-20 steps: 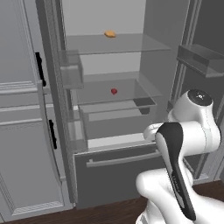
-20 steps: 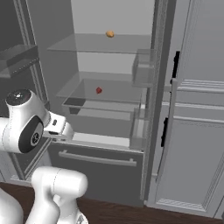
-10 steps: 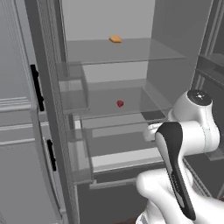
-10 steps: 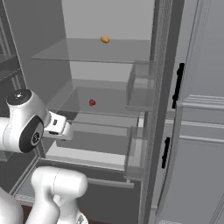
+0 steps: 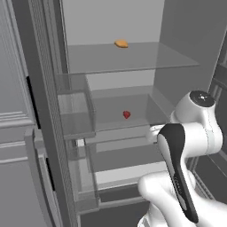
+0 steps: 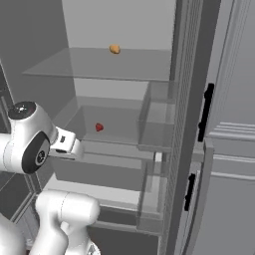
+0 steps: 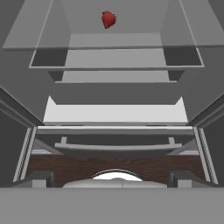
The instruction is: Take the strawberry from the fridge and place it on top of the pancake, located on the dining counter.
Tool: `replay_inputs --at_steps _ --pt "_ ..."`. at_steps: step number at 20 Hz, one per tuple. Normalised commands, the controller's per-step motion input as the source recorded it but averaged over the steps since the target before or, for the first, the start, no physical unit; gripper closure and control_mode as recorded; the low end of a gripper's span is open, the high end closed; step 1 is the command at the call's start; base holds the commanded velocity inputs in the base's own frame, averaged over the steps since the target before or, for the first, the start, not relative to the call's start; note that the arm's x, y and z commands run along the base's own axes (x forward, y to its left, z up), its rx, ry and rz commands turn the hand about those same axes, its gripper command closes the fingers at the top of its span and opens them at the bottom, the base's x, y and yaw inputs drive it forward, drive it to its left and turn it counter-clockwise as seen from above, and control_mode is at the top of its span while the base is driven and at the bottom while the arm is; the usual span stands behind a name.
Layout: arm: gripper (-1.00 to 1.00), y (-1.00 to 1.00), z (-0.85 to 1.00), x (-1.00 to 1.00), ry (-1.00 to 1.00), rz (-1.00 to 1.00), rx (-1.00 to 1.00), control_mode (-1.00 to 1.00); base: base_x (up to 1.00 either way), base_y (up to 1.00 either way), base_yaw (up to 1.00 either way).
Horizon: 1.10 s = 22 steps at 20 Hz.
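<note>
The fridge [image 5: 111,22] [image 6: 119,20] stands open in front of me, light grey inside with glass shelves. The strawberry [image 5: 126,115] [image 6: 99,127] [image 7: 108,19], a tiny red lump, lies on the middle glass shelf. My gripper [image 7: 112,180] is open and empty. Its fingertips [image 7: 41,179] stand wide apart at the bottom of the hand view, well below and short of the strawberry. My hand [image 6: 63,143] is held low at the fridge's front. The pancake and the dining counter are out of view.
A small orange-yellow lump [image 5: 121,43] [image 6: 114,49] sits on the upper shelf. A clear door bin [image 5: 75,106] [image 6: 157,119] juts out at the side. The bottom drawer's handle [image 7: 116,148] lies low. Panelled cabinets with black handles [image 6: 234,99] flank the fridge.
The whole scene has grown larger in both base views: the base has driven closer to the fridge. The arm keeps its pose and the gripper stays open.
</note>
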Motion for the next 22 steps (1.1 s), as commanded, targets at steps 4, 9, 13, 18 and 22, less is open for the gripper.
replay_inputs --at_steps 4,9,13,18,22 --pt "-1.00 0.00 0.00 0.00 0.00 0.00 0.00 1.00 0.48 0.00 0.00" --pt "-1.00 0.00 0.00 0.00 0.00 0.00 0.00 1.00 0.34 0.00 0.00" --pt "-1.00 0.00 0.00 0.00 0.00 0.00 0.00 1.00 0.19 0.00 0.00" --pt "-1.00 0.00 0.00 0.00 0.00 0.00 0.00 -1.00 0.09 0.00 0.00" --pt "-1.00 0.05 0.00 0.19 -0.06 -0.02 -0.01 -1.00 0.00 0.00 0.00"
